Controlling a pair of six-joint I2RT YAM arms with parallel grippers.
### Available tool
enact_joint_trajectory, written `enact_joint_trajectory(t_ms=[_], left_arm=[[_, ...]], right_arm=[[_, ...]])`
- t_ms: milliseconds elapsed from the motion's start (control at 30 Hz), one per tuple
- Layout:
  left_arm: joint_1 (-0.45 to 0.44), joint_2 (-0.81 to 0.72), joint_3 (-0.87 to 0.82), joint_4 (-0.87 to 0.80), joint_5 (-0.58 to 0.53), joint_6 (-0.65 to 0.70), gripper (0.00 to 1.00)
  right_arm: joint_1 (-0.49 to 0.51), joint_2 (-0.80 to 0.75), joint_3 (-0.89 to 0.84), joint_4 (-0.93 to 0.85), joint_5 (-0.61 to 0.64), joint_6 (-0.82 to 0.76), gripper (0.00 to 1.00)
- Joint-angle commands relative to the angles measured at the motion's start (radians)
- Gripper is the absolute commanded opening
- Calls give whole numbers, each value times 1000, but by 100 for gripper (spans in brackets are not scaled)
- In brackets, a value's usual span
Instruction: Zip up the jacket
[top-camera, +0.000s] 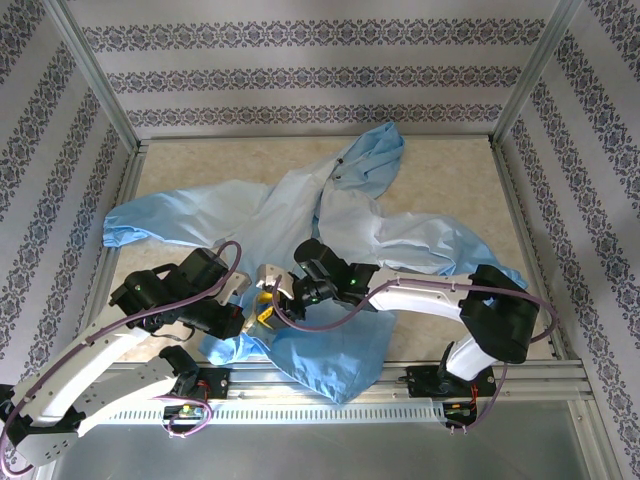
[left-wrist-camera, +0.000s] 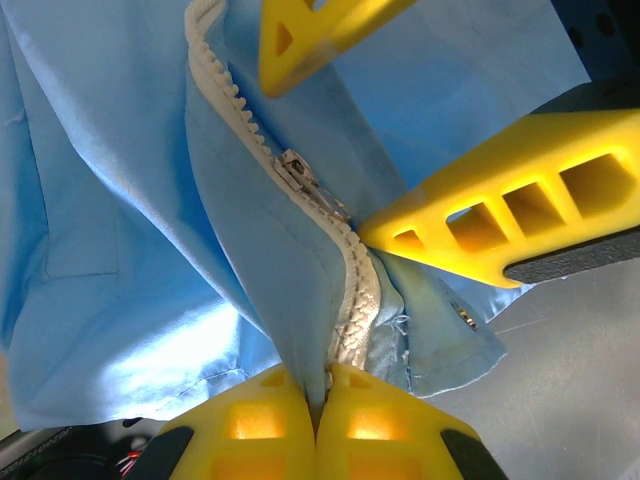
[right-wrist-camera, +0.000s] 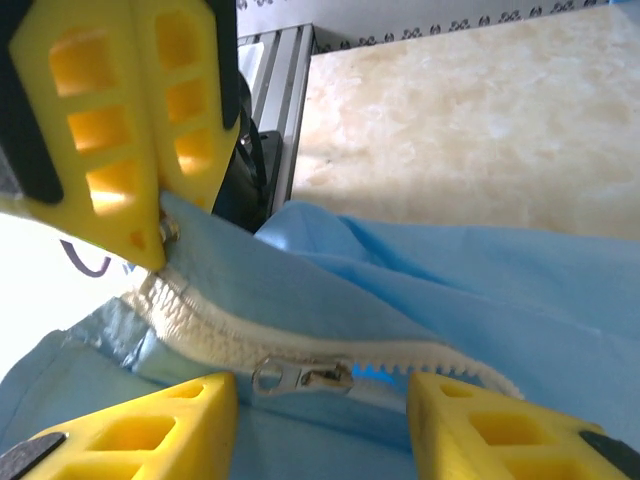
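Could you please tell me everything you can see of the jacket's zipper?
The zipper is a pale whitish toothed strip running along the front of the light-blue jacket. Its small silvery metal slider sits low on the strip, pull tab lying flat. The short stretch below it looks meshed, and above it one row of teeth shows. The left gripper is shut on the strip's bottom end. The right gripper stands open, one finger on either side of the slider, not gripping it.
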Motion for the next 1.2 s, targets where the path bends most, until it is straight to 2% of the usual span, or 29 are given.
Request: enact_joint_trajectory(t_ms=[0, 167, 300, 633, 767, 933, 1033, 1167], left_arm=[[-9, 9, -4, 35, -20, 20, 0], [-9, 28, 10, 32, -29, 33, 0], [-9, 46, 25, 28, -38, 40, 0], [-9, 84, 46, 17, -40, 53, 0], [-9, 84, 47, 20, -41, 52, 0], [-9, 78, 48, 22, -33, 63, 0], [-9, 70, 53, 19, -39, 80, 0], [-9, 62, 60, 10, -55, 116, 0]], right_arm=[[16, 18, 32, 54, -31, 9, 48], [15, 43, 37, 65, -36, 9, 46], [1, 53, 25, 81, 15, 46, 40], [-24, 38, -17, 111, 32, 58, 26], [-25, 41, -31, 119, 3, 46, 26], [-27, 34, -64, 132, -15, -3, 34], [-31, 17, -104, 143, 36, -88, 40], [-41, -4, -137, 162, 116, -223, 44]])
